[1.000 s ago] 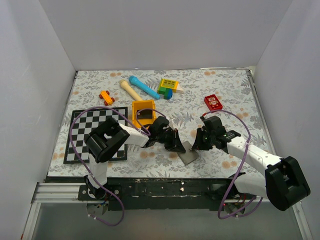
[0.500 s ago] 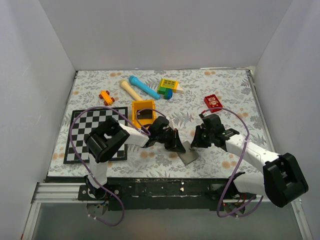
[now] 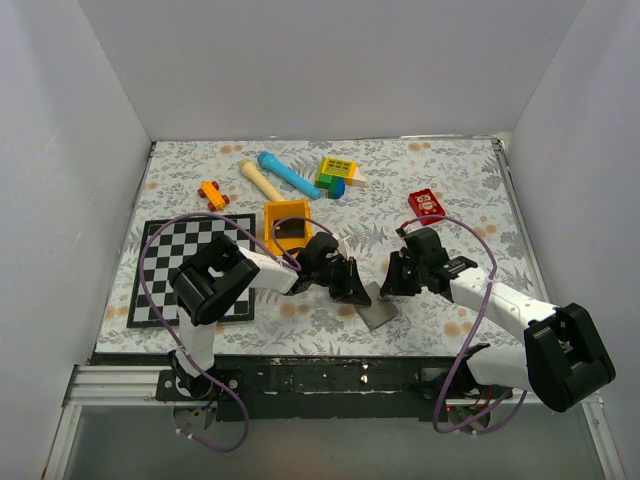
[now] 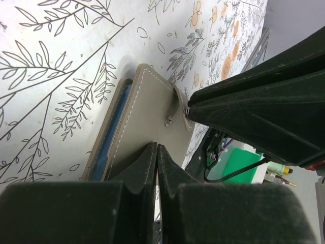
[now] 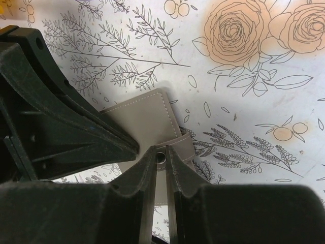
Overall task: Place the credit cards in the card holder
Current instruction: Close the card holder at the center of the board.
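Note:
The grey card holder point(image 3: 379, 313) lies folded near the table's front edge. It also shows in the left wrist view point(image 4: 147, 109), with a bluish inner edge, and in the right wrist view point(image 5: 144, 119). My left gripper point(image 3: 353, 287) is shut, and its tips point(image 4: 156, 147) press on the holder's top face. My right gripper point(image 3: 393, 280) is shut to a thin slit, with its tips point(image 5: 161, 152) at the snap tab point(image 5: 184, 147) over the stud. It holds nothing. A black credit card point(image 3: 291, 231) lies in the orange tray point(image 3: 272, 214).
A checkered mat point(image 3: 170, 270) lies at left under the left arm. A red block point(image 3: 427, 205) sits behind the right gripper. A blue pin point(image 3: 290, 175), a cream pin point(image 3: 260, 180), a green-yellow block point(image 3: 336, 170) and an orange toy point(image 3: 212, 193) lie at the back.
My right gripper has shifted slightly left and back, still at the holder's tab. My left gripper and the holder have stayed in place.

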`<control>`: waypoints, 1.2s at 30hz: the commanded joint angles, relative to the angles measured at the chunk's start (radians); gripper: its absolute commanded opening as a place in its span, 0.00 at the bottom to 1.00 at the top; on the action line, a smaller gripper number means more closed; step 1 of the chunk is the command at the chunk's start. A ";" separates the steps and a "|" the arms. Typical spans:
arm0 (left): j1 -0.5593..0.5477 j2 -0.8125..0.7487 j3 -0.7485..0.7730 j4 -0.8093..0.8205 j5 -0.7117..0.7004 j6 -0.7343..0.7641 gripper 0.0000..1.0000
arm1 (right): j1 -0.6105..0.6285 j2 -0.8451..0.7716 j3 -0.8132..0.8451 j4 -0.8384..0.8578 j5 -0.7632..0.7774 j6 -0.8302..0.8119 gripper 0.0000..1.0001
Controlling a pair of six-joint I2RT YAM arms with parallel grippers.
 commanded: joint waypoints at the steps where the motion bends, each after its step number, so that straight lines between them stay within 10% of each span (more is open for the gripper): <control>1: 0.021 0.048 -0.009 -0.085 -0.142 0.050 0.00 | -0.002 -0.029 0.001 0.013 -0.019 0.005 0.21; 36: 0.021 0.056 -0.009 -0.085 -0.138 0.053 0.00 | 0.000 0.002 -0.068 0.085 -0.089 0.062 0.21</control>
